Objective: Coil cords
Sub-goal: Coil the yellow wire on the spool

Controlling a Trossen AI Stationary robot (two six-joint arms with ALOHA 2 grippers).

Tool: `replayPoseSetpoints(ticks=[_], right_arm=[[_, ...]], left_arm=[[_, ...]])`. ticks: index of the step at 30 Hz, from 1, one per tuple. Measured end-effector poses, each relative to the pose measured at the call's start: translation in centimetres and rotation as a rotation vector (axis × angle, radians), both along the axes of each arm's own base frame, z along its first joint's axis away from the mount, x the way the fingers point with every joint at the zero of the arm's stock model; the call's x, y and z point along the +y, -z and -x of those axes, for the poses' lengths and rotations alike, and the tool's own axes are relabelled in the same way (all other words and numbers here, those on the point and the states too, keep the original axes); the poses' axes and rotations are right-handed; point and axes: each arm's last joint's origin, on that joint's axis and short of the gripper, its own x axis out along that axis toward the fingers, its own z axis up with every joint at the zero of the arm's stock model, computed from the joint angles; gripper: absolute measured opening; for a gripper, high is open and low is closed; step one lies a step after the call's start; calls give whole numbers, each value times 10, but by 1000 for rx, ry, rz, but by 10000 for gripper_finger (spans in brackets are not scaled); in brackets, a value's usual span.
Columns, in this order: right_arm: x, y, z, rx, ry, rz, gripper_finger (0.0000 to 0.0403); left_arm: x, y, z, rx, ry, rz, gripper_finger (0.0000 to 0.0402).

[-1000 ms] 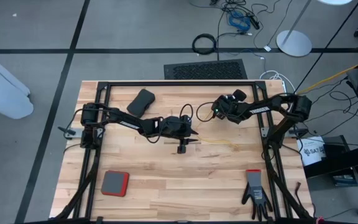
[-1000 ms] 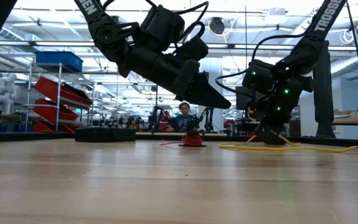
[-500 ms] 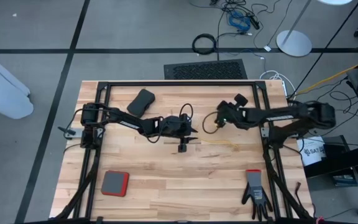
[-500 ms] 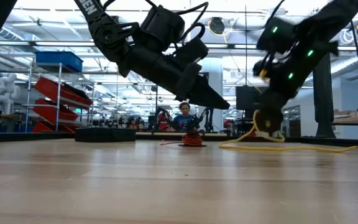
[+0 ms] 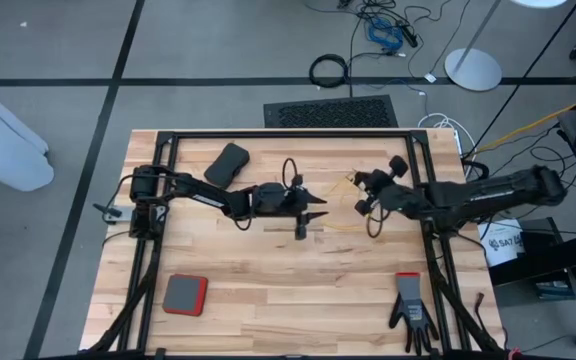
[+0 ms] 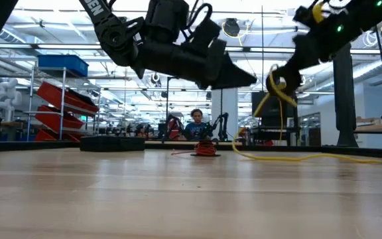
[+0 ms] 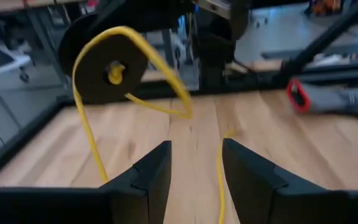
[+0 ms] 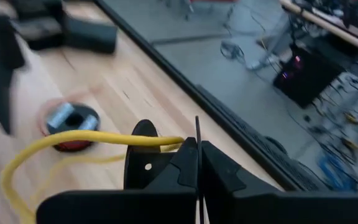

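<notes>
The right gripper (image 5: 361,196) is clamped fully on the black reel (image 7: 109,71) of the yellow cord (image 6: 290,157) and holds it lifted off the table (image 5: 268,290), toward the right edge and a little nearer the far edge. From the reel the yellow cord hangs down in a loop and its slack trails along the wood toward the right edge, so its long run lies across the table, left to right, below and beside the raised reel. The left gripper (image 5: 313,211) hovers near the middle of the table with its fingers (image 7: 148,174) spread apart and nothing between them, pointing straight at the lifted reel, which faces it flat-on. The reddish-orange cord (image 6: 205,149) on its reel sits on the wood near the middle, just below the left gripper. The next winding probably depends on the left gripper, the nearer free one, reaching the hanging yellow strand just ahead of its tips.
</notes>
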Motion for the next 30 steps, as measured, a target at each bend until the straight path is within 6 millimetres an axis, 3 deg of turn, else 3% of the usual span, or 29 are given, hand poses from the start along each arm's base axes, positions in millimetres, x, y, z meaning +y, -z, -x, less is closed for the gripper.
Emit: replayPoseSetpoints(ticks=[5,11,16,30], right_arm=[[10,-18,3,-135,-78,23,1],[16,-37,4,-285,-130,44,1],[20,-49,3,-394,-158,60,0],[32,-58,7,-479,-342,4,0]], left_arm=[[0,-11,-1,-117,16,-5,150],[-6,-28,-1,-288,174,-20,150],[-13,-31,0,-322,235,-23,150],[-7,-27,-1,-272,-49,-96,150]])
